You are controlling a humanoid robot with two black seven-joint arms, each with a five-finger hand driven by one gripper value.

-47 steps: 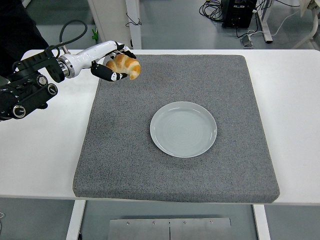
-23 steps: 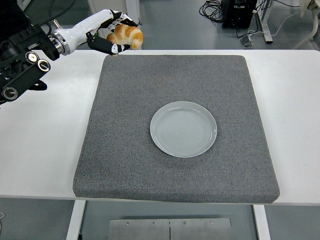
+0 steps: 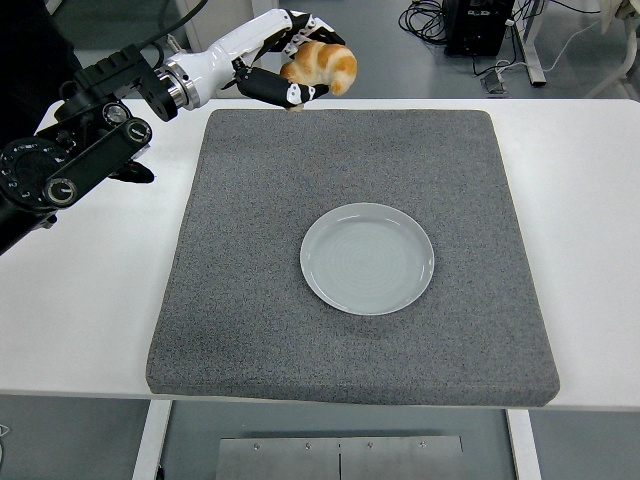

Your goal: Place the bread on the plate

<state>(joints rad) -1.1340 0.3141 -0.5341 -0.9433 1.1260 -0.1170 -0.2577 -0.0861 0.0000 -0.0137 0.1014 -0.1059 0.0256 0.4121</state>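
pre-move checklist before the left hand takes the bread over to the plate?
1. Grasp: left hand has its fingers closed around the bread - ok.
2. Bread clear of surfaces: it appears lifted above the far edge of the grey mat, well clear - ok.
3. Target free: plate has nothing on it and lies flat on the mat - ok.
4. Path: nothing stands on the mat between the bread and the plate - ok.
5. Bread over plate: no, it is far back and left of the plate - not ok.
6. Right arm: not in view - cannot tell.
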